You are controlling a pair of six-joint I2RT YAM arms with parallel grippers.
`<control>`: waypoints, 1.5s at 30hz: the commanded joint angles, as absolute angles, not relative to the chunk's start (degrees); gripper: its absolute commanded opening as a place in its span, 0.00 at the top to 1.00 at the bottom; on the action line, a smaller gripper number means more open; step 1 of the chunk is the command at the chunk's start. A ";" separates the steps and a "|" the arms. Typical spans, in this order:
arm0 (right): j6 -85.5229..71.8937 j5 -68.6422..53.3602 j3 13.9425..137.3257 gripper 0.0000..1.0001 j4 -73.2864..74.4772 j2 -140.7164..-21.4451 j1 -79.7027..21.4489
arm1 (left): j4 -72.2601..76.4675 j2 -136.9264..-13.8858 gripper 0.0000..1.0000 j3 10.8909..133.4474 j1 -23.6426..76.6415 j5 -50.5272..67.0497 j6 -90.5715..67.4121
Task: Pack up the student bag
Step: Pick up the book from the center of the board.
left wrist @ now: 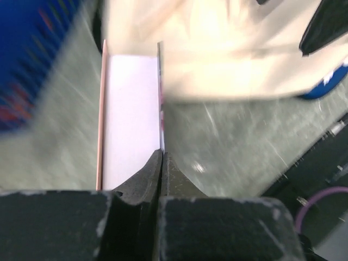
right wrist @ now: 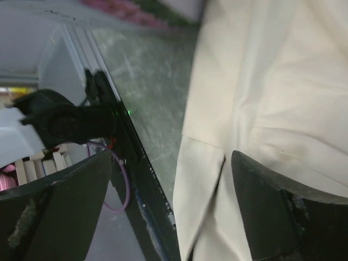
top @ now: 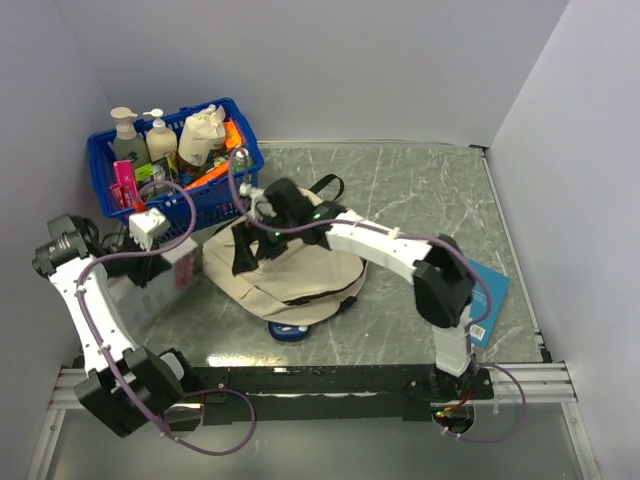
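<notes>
The student bag [top: 290,272] lies flat in the middle of the table [top: 420,190], just in front of the blue basket [top: 212,196]. The right gripper [right wrist: 171,163] hangs over the bag's cream fabric, its jaws spread wide and holding nothing. The left gripper [left wrist: 161,155], left of the bag, is pinched together on the cover edge of a book [left wrist: 130,109].

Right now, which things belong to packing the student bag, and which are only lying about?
Belong: student bag; white book, pinched by the left gripper; probably the teal book.
Lying about: blue basket with its bottles and cloth pouch.
</notes>
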State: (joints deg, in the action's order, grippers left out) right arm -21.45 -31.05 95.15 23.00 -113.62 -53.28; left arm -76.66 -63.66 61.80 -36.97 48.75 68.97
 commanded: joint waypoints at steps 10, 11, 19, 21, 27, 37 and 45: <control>-7.57 -32.44 64.37 0.00 -17.81 -80.38 -50.27 | -78.66 -61.43 0.99 86.29 -18.99 60.99 52.93; -6.78 -32.26 61.99 0.00 -20.02 -78.51 -50.27 | -78.58 -61.87 0.99 87.35 -17.16 62.04 52.04; -2.11 -34.97 52.12 0.00 -23.29 -66.90 -47.64 | -78.58 -66.00 0.99 94.57 -7.39 65.92 45.80; -0.53 -35.42 51.51 0.00 -23.12 -65.40 -47.11 | -78.66 -66.01 0.99 94.75 -3.62 66.01 45.53; 5.88 -38.05 52.64 0.00 -17.33 -59.86 -46.06 | -78.57 -65.57 0.99 95.62 5.53 66.00 45.18; 6.15 -42.28 51.68 0.00 -14.33 -58.44 -43.33 | -78.66 -65.48 0.99 98.70 12.30 66.44 45.09; 0.44 -45.78 50.98 0.00 -19.86 -60.55 -39.38 | -78.66 -64.07 0.99 97.65 15.47 65.13 45.61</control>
State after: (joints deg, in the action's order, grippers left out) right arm 3.57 -41.32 51.03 -14.79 -59.35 -40.93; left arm -77.62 -65.69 96.77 14.44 63.16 45.56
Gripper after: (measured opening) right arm 0.997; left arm 0.010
